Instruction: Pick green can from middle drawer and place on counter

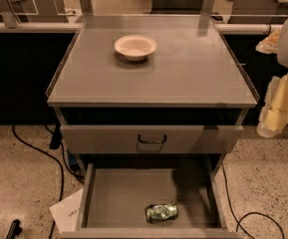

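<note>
Obs., single camera view, looking down on the cabinet from the front.

Counts: 1 green can (pixel 162 212), 1 white bowl (pixel 135 47), 2 drawers showing, 1 sheet of paper (pixel 69 214), 3 black cables.

Green can: lies on its side on the floor of the middle drawer (pixel 118 198), which is pulled out toward the camera. It sits close to the drawer's front wall, a little right of centre, with its long axis running left to right. The label is mottled green and silver; no brand or lettering can be read on it. Nothing else is in the drawer.

Upper drawer front (pixel 98 139): stands just above the open drawer, with 1 dark handle (pixel 152 140) at its middle.

Surface (pixel 183 73): grey, flat, with a thin raised lip on its left and right sides. It carries only the bowl, upright, toward the rear and left of centre. The bowl is plain, with no markings.

End effector (pixel 275 116): cream and pale yellow, at the right edge of the view, just beside the cabinet's front right corner, at about the level of the surface edge and the upper drawer. It is well apart from the can and touches nothing visible. Open or closed: open.

Floor (pixel 19 183): speckled. The paper lies against the open drawer's left side; it has a small dark printed mark, which is not legible. Two cables run left of the cabinet, and one cable (pixel 255 217) runs to its right.
</note>
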{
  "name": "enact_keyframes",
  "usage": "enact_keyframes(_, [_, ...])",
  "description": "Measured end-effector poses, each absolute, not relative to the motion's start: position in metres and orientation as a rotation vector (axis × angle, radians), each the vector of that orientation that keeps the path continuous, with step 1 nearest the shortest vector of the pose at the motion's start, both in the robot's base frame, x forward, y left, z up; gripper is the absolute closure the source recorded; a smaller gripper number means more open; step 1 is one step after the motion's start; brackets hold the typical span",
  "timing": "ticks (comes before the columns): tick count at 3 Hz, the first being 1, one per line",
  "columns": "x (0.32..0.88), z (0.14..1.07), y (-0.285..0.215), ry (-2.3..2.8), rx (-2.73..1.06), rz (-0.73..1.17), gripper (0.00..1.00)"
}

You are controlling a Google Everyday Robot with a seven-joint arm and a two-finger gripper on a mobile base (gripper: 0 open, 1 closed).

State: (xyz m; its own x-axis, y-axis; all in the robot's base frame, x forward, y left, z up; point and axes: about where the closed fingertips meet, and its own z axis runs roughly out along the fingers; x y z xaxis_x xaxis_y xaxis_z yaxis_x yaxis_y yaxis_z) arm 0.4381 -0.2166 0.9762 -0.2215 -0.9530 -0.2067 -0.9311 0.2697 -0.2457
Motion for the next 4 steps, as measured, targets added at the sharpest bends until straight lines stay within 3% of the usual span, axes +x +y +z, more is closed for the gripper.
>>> enact_keyframes(2, [0.441, 0.968, -0.215, 2.205, -1.726, -0.098, 0.00])
enact_keyframes(4, [0.449, 0.851, -0.213, 2.218, -1.546, 0.116, 0.00])
